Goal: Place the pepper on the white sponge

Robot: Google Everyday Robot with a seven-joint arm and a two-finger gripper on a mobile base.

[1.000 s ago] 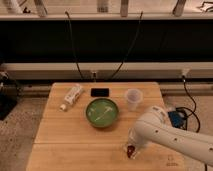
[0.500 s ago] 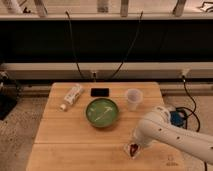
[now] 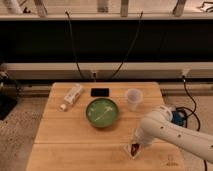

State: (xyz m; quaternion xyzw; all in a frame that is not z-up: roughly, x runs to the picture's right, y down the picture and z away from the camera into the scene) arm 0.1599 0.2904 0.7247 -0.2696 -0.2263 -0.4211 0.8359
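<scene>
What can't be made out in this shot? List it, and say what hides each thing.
All in the camera view:
- Gripper, at the table's front right: mostly covered by the arm.
- Pepper: only a red speck under the gripper. Too small to tell whether it rests on the white sponge.
- White sponge: mostly hidden by the gripper.
- Arm: cut off by the right edge.
- Green bowl: the pale streak inside is too blurred to identify.

At the worktop's point(image 3: 60, 135) 5 o'clock the arm point(image 3: 170, 132), cut off at the right edge, covers most of the gripper point(image 3: 135, 145); the pepper point(image 3: 134, 148) blurs into the white sponge point(image 3: 128, 149).
</scene>
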